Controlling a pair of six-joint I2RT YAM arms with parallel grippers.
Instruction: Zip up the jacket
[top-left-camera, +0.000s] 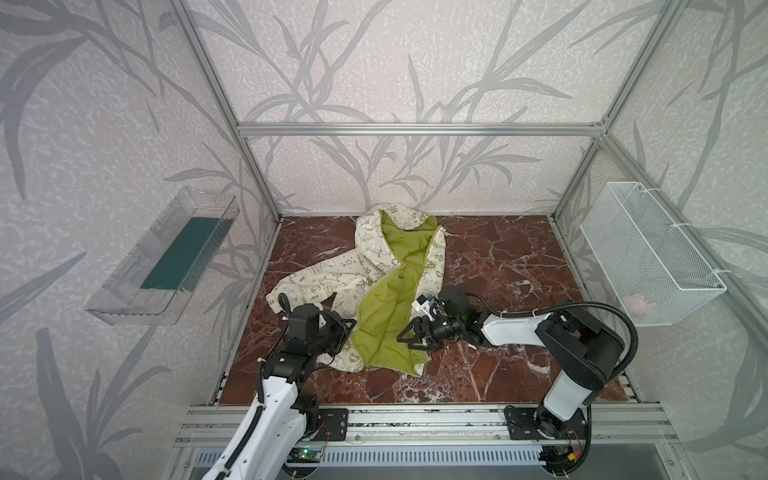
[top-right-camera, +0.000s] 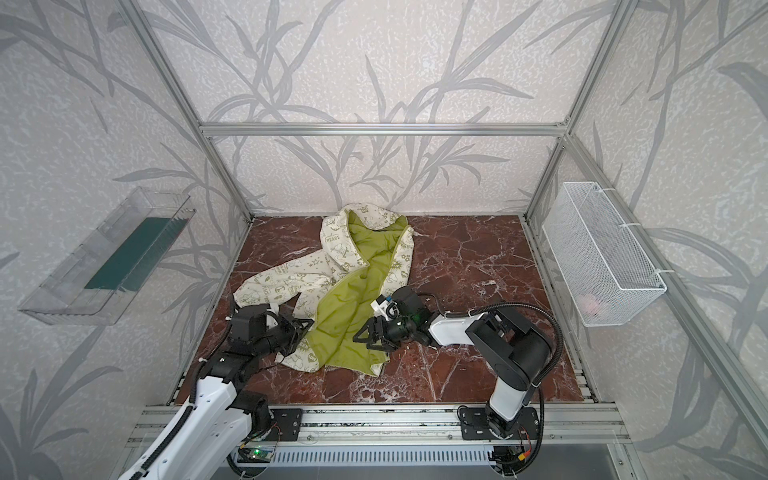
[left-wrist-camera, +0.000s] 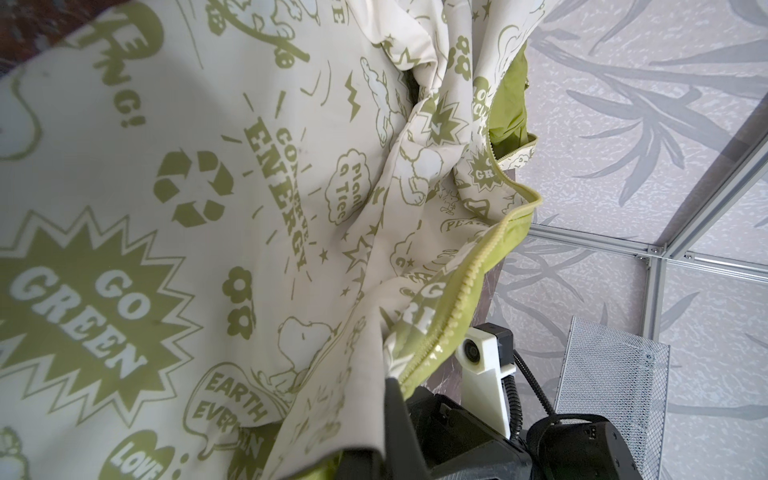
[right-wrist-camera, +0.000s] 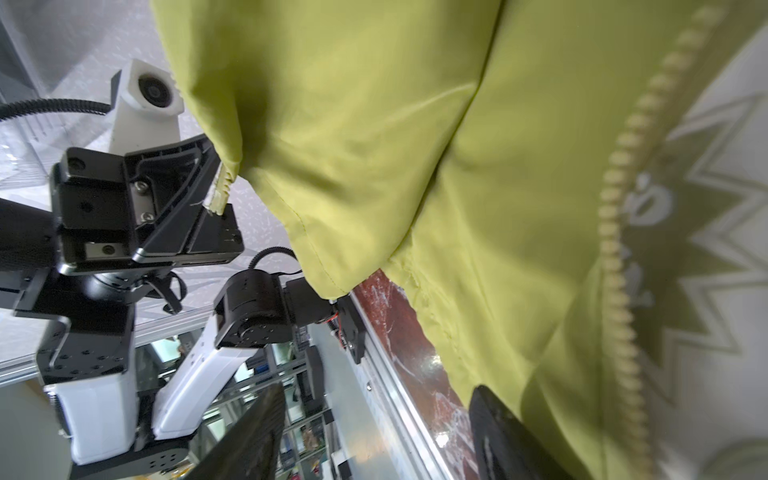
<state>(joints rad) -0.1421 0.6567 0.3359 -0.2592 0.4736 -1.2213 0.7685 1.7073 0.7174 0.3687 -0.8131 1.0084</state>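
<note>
The jacket (top-left-camera: 374, 266) (top-right-camera: 328, 270) lies open on the red marble table (top-left-camera: 507, 257), hood towards the back wall and lime-green lining (top-left-camera: 380, 316) facing up. My left gripper (top-left-camera: 351, 328) (top-right-camera: 311, 323) is shut on the jacket's left front edge near the hem. In the right wrist view its tips (right-wrist-camera: 216, 199) pinch the lower end of the zipper teeth. The left wrist view shows that zipper edge (left-wrist-camera: 469, 282) running away from the jaws. My right gripper (top-left-camera: 405, 337) (top-right-camera: 360, 338) (right-wrist-camera: 374, 419) hangs open over the lining beside the other zipper edge (right-wrist-camera: 615, 232), holding nothing.
A clear plastic tray (top-left-camera: 166, 257) hangs on the left wall and a white wire basket (top-left-camera: 648, 253) on the right wall. Aluminium frame posts stand at the table corners, and a rail (top-left-camera: 415, 419) runs along the front edge.
</note>
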